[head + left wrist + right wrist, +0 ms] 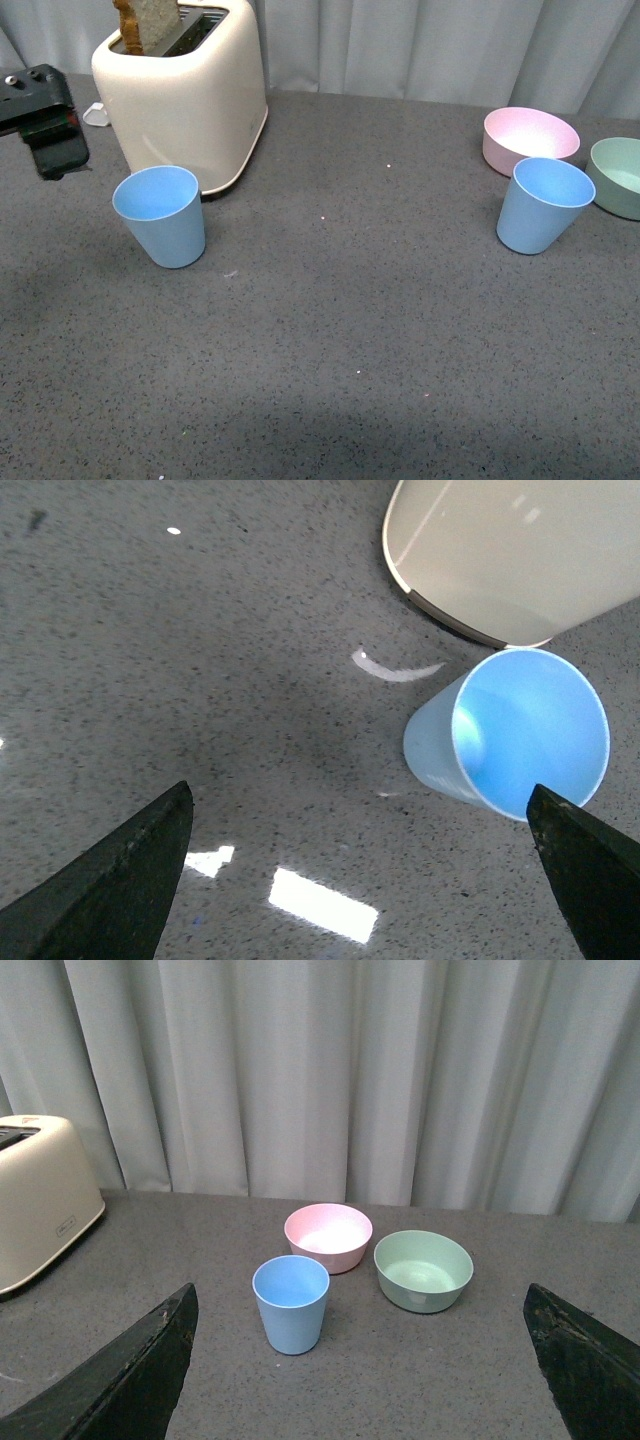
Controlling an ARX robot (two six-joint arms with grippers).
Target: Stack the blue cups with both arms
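Left wrist view: the left tool [360, 792] has its two dark fingers [110, 880] set wide apart, with nothing between them but bare counter [200, 660]. The left cup [510, 735] stands upright, mouth open and empty, off to the side of one finger and outside the gap. The toaster [510, 550] is just beside the cup; contact between the two cannot be confirmed.

Right wrist view: the right tool [360, 1292] also has its fingers [125, 1380] spread wide and grips nothing. The right cup [291, 1302] stands upright on the counter ahead of the tool, within the span of the fingers but well clear of them. The pink bowl [328, 1235] sits just behind the cup. The green bowl [423, 1270] sits beside the pink bowl, close to it. A grey curtain [320, 1070] closes off the far edge of the counter.

Front view:
- The left cup is at the left of the counter, directly in front of the toaster.
- A slice of bread [150, 22] protrudes from the toaster slot.
- The left arm is visible at the left frame edge, above the counter and to the left of the cup, not touching it.
- The right cup is at the far right, well apart from the left cup, with the two bowls just behind it.
- The right arm is out of frame.
- Both cups are separate and unstacked.
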